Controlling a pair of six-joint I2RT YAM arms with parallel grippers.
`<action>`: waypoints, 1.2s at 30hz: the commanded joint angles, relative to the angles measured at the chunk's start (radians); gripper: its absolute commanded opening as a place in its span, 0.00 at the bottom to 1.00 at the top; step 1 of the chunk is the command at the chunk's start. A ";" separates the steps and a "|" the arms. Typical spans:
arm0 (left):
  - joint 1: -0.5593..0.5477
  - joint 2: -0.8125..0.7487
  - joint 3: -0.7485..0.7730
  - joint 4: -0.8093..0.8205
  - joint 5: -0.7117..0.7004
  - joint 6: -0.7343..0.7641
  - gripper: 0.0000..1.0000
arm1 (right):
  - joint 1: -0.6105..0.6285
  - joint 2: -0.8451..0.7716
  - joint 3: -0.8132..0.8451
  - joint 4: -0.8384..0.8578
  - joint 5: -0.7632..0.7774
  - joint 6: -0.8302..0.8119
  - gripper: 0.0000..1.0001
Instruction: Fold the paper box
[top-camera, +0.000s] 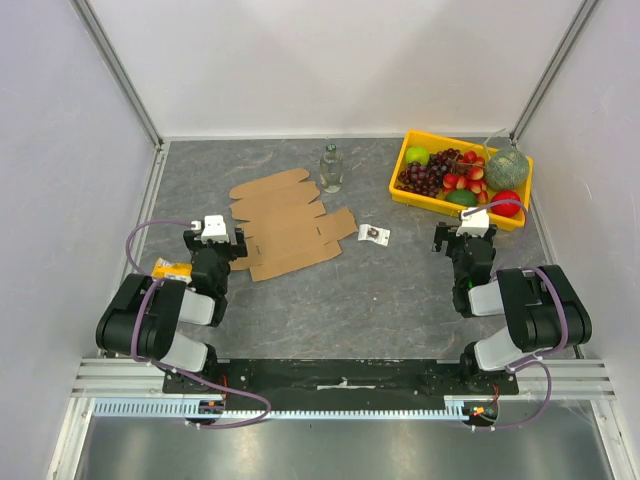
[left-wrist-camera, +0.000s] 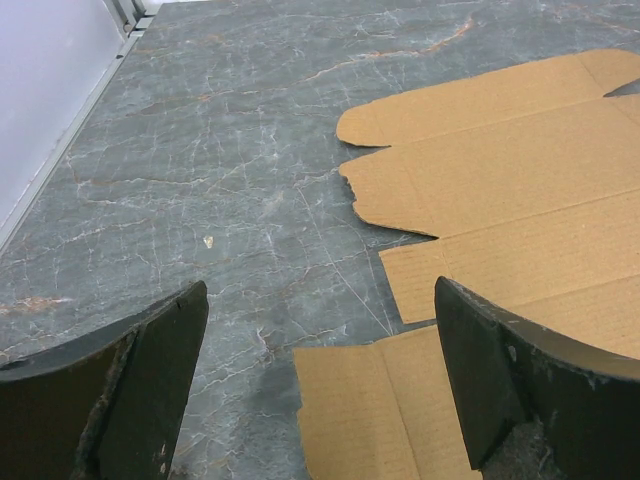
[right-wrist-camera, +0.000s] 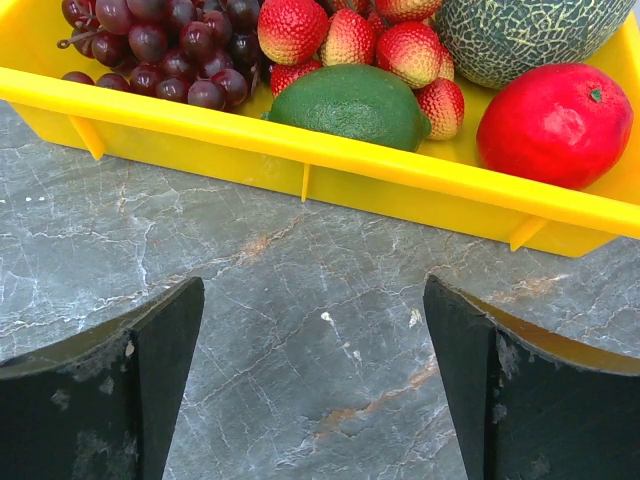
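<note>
Resting low near the counter's (top-camera: 390, 300) front edge, both arms sit folded, the left pincer (top-camera: 214, 238) and right pincer (top-camera: 466, 232) each spread wide, gripping nothing. The paper box (top-camera: 288, 224) lies flat and unfolded just ahead of the left pincer. A glass bottle (top-camera: 331, 168) stands behind it. A yellow fruit tray (top-camera: 440, 208) sits ahead of the right pincer.

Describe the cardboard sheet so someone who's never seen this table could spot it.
On the grey stone-look table, look left of centre, beside the small clear bottle. The cardboard sheet lies flat and unfolded there. It is the only plain brown thing, with cut flaps and tabs, unlike the upright bottle and the tiny white card nearby.
</note>
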 joint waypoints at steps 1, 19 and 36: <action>0.009 -0.019 0.022 0.028 0.008 -0.036 1.00 | -0.001 0.002 0.020 0.055 0.019 -0.006 0.98; 0.009 -0.021 0.004 0.060 0.011 -0.029 1.00 | -0.001 -0.088 -0.003 0.025 0.136 0.048 0.98; -0.011 -0.363 0.004 -0.231 -0.145 -0.116 0.99 | -0.001 -0.303 0.498 -0.937 0.197 0.273 0.98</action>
